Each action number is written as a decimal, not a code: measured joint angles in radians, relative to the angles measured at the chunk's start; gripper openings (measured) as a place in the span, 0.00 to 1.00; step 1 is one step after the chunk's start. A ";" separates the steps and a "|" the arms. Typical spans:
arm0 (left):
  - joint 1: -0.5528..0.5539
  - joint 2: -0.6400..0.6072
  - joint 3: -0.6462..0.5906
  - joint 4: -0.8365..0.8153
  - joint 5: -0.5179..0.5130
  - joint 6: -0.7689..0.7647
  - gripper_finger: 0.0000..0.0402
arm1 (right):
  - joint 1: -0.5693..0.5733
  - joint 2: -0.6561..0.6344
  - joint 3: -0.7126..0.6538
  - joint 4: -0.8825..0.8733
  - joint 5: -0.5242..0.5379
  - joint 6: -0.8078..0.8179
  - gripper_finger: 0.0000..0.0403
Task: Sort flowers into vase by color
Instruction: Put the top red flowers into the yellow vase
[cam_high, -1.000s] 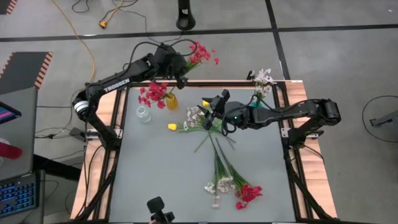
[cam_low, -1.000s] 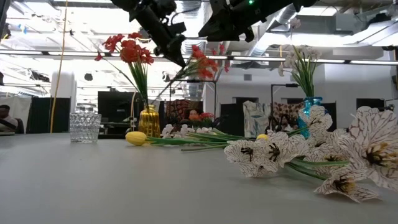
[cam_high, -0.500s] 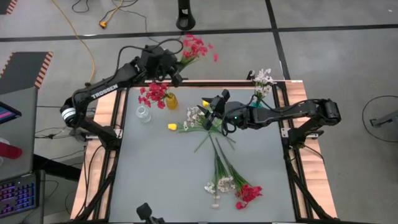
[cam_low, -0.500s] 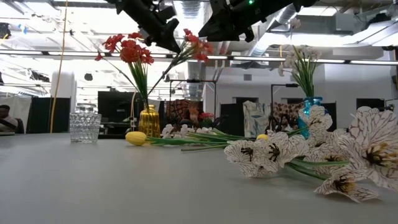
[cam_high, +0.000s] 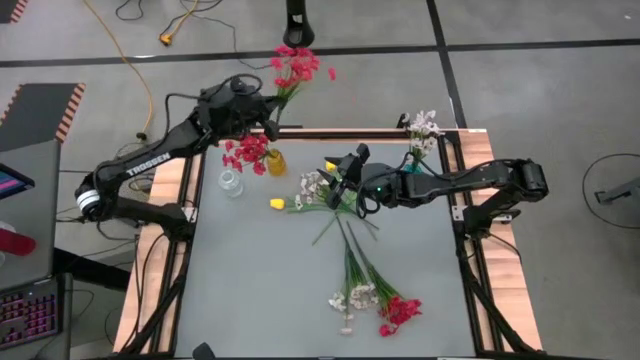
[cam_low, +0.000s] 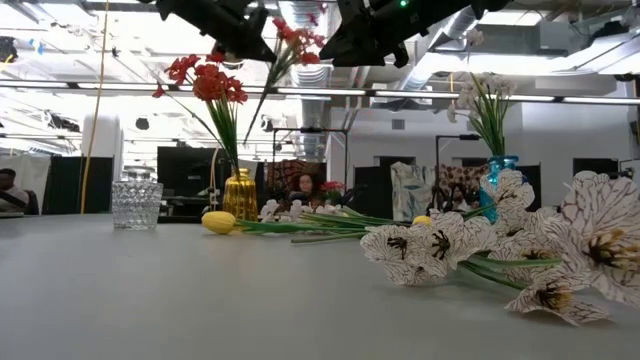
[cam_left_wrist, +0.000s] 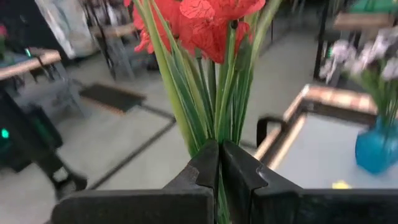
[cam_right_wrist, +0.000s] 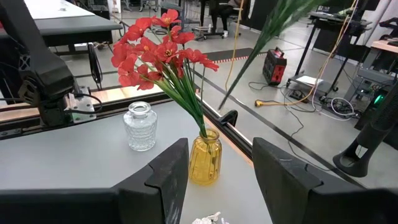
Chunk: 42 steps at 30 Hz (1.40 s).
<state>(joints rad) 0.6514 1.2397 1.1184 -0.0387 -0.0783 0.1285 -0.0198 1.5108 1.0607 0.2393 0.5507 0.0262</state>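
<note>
My left gripper (cam_high: 262, 112) is over the table's far left edge, shut on a red-blossom spray (cam_high: 298, 66) held in the air above the yellow vase (cam_high: 275, 162). That vase holds another red spray (cam_right_wrist: 158, 53) by its stems. My right gripper (cam_right_wrist: 217, 180) hovers open over the loose white and yellow flowers (cam_high: 318, 190) lying at mid-table and touches nothing. More white and red sprays (cam_high: 372, 298) lie nearer the front edge. White blossoms stand in the blue vase (cam_high: 418, 160). My left gripper pinches the red spray's bunched green stems (cam_left_wrist: 217, 134) between its two fingers, below the blossoms (cam_left_wrist: 208, 18). The spray is lifted clear of the table and vase. It slants up and away past the far edge, blossoms uppermost (cam_low: 293, 35).
A clear glass vase (cam_high: 230, 184) with nothing in it stands left of the yellow one. A yellow bud (cam_high: 277, 203) lies beside the mid-table pile. Wooden rails (cam_high: 470, 250) border the grey table. Bare tabletop lies at the near left.
My left gripper has moved up and toward the table's left, staying shut on the red spray. The spray has risen with it, and its blossoms have swung left and stand more upright, closer over the yellow vase.
</note>
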 joint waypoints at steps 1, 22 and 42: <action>0.000 -0.015 -0.028 0.042 0.010 -0.007 0.00 | 0.000 0.000 0.000 0.000 0.000 0.000 0.50; 0.007 -0.122 -0.322 0.283 0.029 -0.076 0.00 | 0.000 0.000 0.000 0.000 0.000 0.000 0.50; 0.007 -0.122 -0.324 0.210 0.029 -0.043 0.00 | 0.000 0.000 0.000 0.000 0.000 0.000 0.50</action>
<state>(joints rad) 0.6582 1.1179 0.7948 0.1712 -0.0490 0.0853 -0.0197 1.5108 1.0607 0.2398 0.5507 0.0265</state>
